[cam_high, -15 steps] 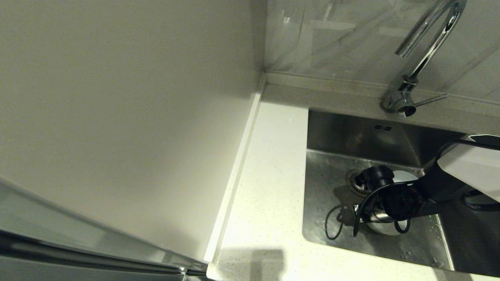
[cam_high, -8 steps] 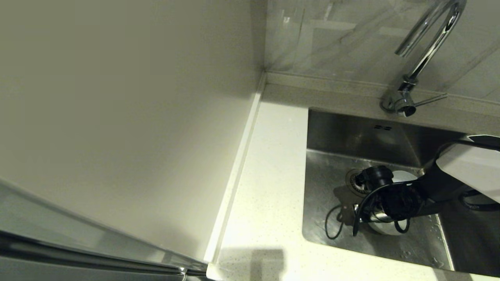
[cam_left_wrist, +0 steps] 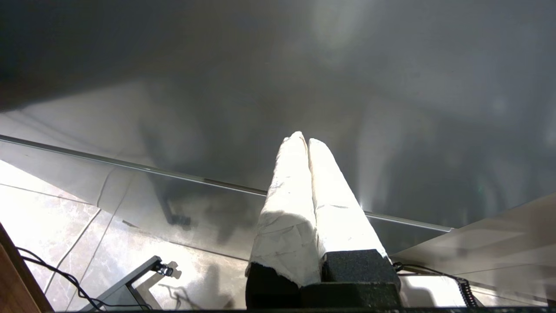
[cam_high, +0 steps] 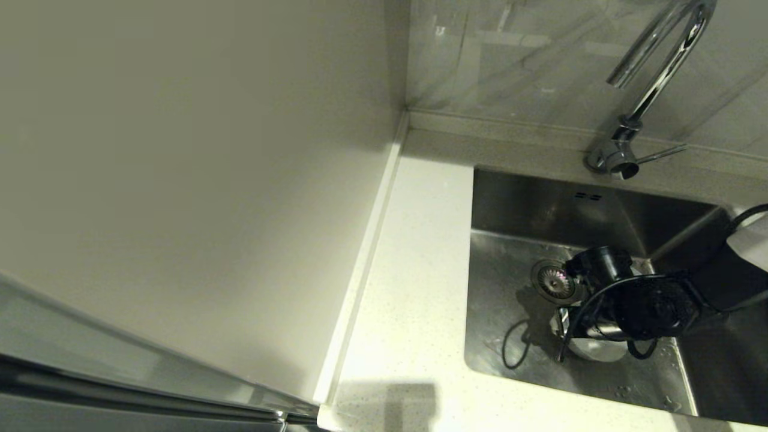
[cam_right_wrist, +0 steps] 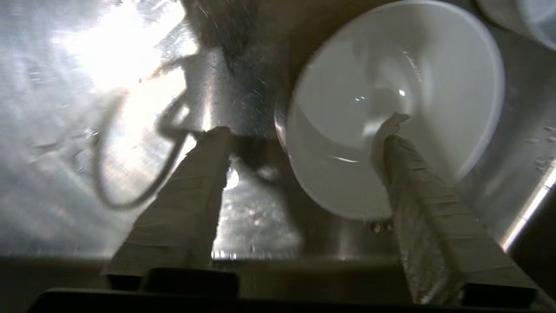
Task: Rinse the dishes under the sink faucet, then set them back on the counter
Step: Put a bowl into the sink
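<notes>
In the sink [cam_high: 504, 252] my right gripper [cam_high: 567, 327] [cam_right_wrist: 304, 126] is open just above the basin floor. A white bowl [cam_right_wrist: 391, 108] lies tilted there, and its rim passes between my fingers. One finger [cam_right_wrist: 417, 187] is over the bowl's white inside and the other [cam_right_wrist: 191, 187] is outside it, over bare steel. From the head only the bowl's lower edge [cam_high: 597, 351] shows under the wrist. A second bowl's edge [cam_right_wrist: 521, 17] shows in the wrist view's corner. The pink bowl is out of view. The chrome faucet [cam_high: 654, 78] rises behind the sink. My left gripper [cam_left_wrist: 304, 139] is parked low, shut and empty.
The drain strainer [cam_high: 553, 280] lies left of my right wrist, with the overflow slots [cam_high: 588, 196] on the back wall above it. The faucet lever [cam_high: 660, 154] points right. White counter [cam_high: 414, 288] runs along the sink's left side, against a plain wall [cam_high: 210, 180]. A black cable [cam_high: 510, 345] loops off the wrist.
My right arm has shifted to the right inside the sink, uncovering the drain strainer. The white bowl part seen behind the wrist earlier is now hidden.
</notes>
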